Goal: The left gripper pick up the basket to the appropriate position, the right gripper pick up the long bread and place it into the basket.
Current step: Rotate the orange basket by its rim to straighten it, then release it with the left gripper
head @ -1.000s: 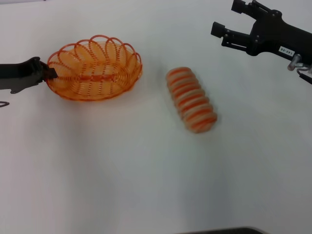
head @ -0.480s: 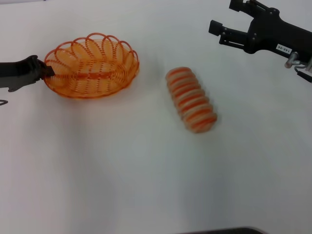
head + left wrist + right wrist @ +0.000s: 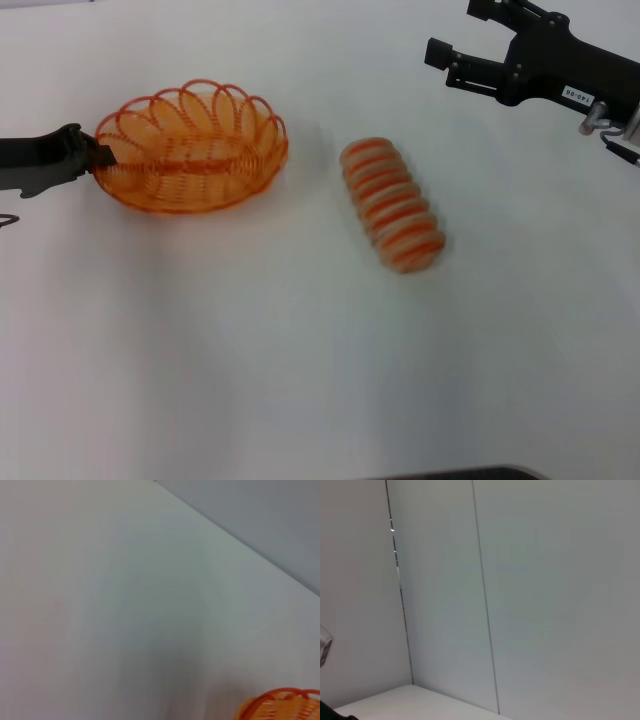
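The orange wire basket [image 3: 190, 150] sits at the left of the white table in the head view. My left gripper [image 3: 97, 155] is shut on its left rim. A bit of the basket rim shows in the left wrist view [image 3: 280, 705]. The long bread [image 3: 392, 203], tan with orange-red stripes, lies on the table right of the basket, apart from it. My right gripper [image 3: 455, 35] is open and empty, raised at the far right, well beyond the bread.
The white table [image 3: 300, 350] stretches bare in front of the basket and bread. A dark edge [image 3: 450, 472] shows at the bottom of the head view. The right wrist view shows mostly grey wall [image 3: 545, 590], with a strip of the white table at the bottom.
The basket, held by my left gripper, has shifted slightly: first left and away, then back right. My right gripper has drifted a little farther away. The bread has not moved.
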You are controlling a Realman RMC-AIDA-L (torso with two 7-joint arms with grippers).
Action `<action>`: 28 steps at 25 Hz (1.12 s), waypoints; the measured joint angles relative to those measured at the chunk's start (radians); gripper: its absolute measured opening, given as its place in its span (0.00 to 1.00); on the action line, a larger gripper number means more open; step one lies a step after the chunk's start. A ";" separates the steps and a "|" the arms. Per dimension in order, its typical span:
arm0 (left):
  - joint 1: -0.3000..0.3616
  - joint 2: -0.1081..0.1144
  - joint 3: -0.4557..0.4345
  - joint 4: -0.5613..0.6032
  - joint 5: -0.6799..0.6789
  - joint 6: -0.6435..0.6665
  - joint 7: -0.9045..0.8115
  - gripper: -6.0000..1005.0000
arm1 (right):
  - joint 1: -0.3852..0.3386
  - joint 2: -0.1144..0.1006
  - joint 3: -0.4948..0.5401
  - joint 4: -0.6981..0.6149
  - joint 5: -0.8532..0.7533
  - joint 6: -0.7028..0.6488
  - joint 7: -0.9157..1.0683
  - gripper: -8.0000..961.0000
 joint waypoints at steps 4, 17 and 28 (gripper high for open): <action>0.005 0.000 0.001 -0.008 -0.019 -0.002 0.018 0.15 | 0.001 0.000 -0.002 0.000 0.000 0.004 0.001 0.94; 0.021 0.017 0.008 -0.005 -0.057 0.029 0.095 0.46 | 0.001 0.000 -0.005 0.000 0.001 0.005 0.007 0.94; 0.035 0.076 -0.086 -0.010 -0.123 0.123 0.265 0.84 | 0.009 -0.007 0.004 0.000 0.000 0.030 0.149 0.94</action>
